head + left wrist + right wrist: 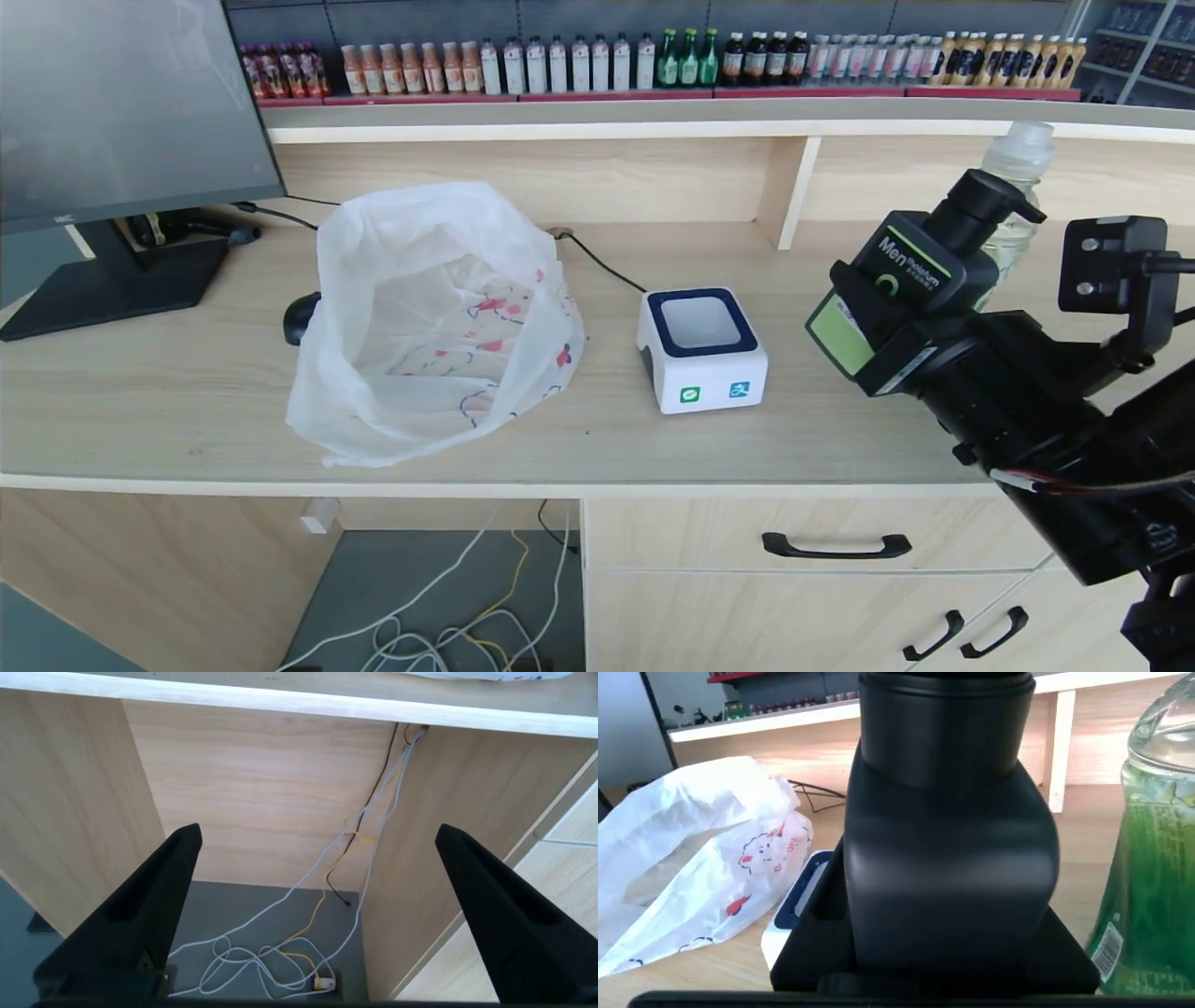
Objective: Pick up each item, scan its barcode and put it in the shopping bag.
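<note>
Timber bench (187, 392) carried the items noted below. A dark monitor (121, 103) stood at its left rear on a black stand.

The shopping bag (429, 317), white, thin and printed in red, sat left of centre with its mouth open upward. A black mouse (301, 317) lay against its left side, partly hidden.

The right tool (878, 322) was raised over the right part of the bench, closed on a black pump bottle (910, 280). The bottle was tilted, pump head up and away, a green label on its near side. It was clear of the bench surface and well apart from the bag. In the right wrist view its dark body (943, 859) stood close to the lens.

The left tool (318, 835) hung just above bench level with its fingers (140, 924) spread wide and nothing between them. Loose cables (280, 952) lay on the floor beneath.

The scanner (702, 350), a white box with a blue-framed window facing up, sat between bag and held bottle, touching neither.

A clear bottle (1018, 187) with a green label stood upright on the bench behind the right tool. Contact with the held bottle could not be determined.
</note>
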Tool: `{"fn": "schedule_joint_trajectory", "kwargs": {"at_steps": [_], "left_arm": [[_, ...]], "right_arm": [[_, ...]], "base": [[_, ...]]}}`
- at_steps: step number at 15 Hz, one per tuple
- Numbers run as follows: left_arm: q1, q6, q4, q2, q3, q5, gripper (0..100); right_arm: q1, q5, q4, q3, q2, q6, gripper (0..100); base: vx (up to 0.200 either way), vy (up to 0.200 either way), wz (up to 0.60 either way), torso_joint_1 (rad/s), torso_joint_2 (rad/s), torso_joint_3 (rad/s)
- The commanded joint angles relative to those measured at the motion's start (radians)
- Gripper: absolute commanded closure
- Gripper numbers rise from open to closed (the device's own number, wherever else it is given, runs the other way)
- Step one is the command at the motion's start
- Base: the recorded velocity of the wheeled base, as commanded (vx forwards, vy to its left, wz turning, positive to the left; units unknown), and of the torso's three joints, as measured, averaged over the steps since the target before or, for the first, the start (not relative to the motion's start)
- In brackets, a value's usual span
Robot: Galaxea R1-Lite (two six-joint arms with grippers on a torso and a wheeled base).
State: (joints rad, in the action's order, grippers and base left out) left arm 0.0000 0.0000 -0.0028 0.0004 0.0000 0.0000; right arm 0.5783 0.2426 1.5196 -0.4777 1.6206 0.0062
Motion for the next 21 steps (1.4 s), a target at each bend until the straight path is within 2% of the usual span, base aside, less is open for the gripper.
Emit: {"fn": "schedule_joint_trajectory", "kwargs": {"at_steps": [1, 7, 9, 12, 16, 17, 18, 21], "left_arm": [[0.0, 0.0, 0.0, 0.0, 0.0, 0.0, 0], [0.0, 0.003, 0.0, 0.0, 0.0, 0.0, 0], [0.0, 0.003, 0.0, 0.0, 0.0, 0.0, 0], [0.0, 0.003, 0.0, 0.0, 0.0, 0.0, 0], [0.0, 0.003, 0.0, 0.0, 0.0, 0.0, 0], [0.0, 0.003, 0.0, 0.0, 0.0, 0.0, 0], [0.0, 0.003, 0.0, 0.0, 0.0, 0.0, 0], [0.0, 0.003, 0.0, 0.0, 0.0, 0.0, 0]], "right_arm": [[0.0, 0.0, 0.001, -0.01, 0.002, 0.0, 100], [0.017, 0.006, -0.001, -0.044, 0.013, -0.003, 100], [0.063, 0.007, -0.015, -0.114, 0.042, 0.001, 100], [0.069, 0.009, -0.052, -0.174, 0.081, 0.048, 100], [0.063, 0.018, -0.404, -0.46, 0.071, 0.271, 100], [0.063, 0.021, -0.444, -0.487, 0.071, 0.302, 100], [0.051, 0.044, -0.598, -0.572, 0.07, 0.41, 100], [0.015, 0.077, -0.848, -0.722, 0.071, 0.614, 100]], "base": [[0.0, 0.2, 0.0, -0.002, 0.0, -0.002], [0.0, 0.033, 0.0, 0.0, 0.0, 0.0], [0.0, 0.0, 0.0, 0.0, 0.0, 0.0], [0.0, 0.0, 0.0, 0.0, 0.0, 0.0], [0.0, 0.0, 0.0, 0.0, 0.0, 0.0], [0.0, 0.0, 0.0, 0.0, 0.0, 0.0], [0.0, 0.0, 0.0, 0.0, 0.0, 0.0], [0.0, 0.0, 0.0, 0.0, 0.0, 0.0]]}}
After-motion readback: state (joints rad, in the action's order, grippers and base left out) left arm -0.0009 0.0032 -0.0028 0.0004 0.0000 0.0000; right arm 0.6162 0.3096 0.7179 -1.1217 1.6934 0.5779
